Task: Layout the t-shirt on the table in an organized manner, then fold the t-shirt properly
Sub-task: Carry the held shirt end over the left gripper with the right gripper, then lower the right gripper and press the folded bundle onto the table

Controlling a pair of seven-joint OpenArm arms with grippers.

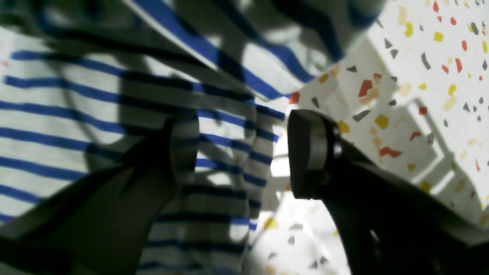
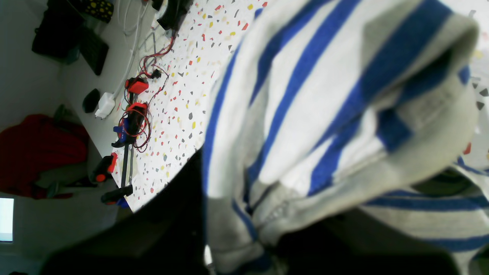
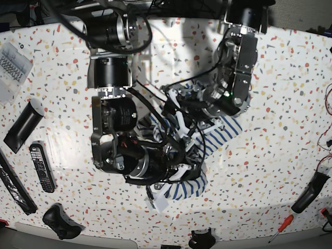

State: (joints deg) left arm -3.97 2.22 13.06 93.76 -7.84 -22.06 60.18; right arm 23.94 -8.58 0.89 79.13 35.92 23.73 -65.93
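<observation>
The t-shirt [image 3: 228, 130], white with blue stripes, lies crumpled in the middle of the speckled table [image 3: 270, 181], mostly hidden under both arms. In the left wrist view my left gripper [image 1: 244, 152] is open, and a hanging fold of the t-shirt [image 1: 76, 114] passes between its dark fingers [image 1: 309, 152], well above the table [image 1: 420, 76]. The right wrist view is filled by a bunched, hemmed part of the t-shirt [image 2: 305, 114] lifted off the table [image 2: 183, 95]. My right gripper [image 2: 244, 244] is shut on that cloth, its fingertips covered by it.
A remote control [image 3: 41, 167], a black bar [image 3: 23, 124] and a clear parts box [image 3: 11, 65] lie at the left. A screwdriver [image 3: 280, 228] and a black tool [image 3: 310, 192] lie at the front right. Red clamps and cables [image 2: 133, 114] line a table edge.
</observation>
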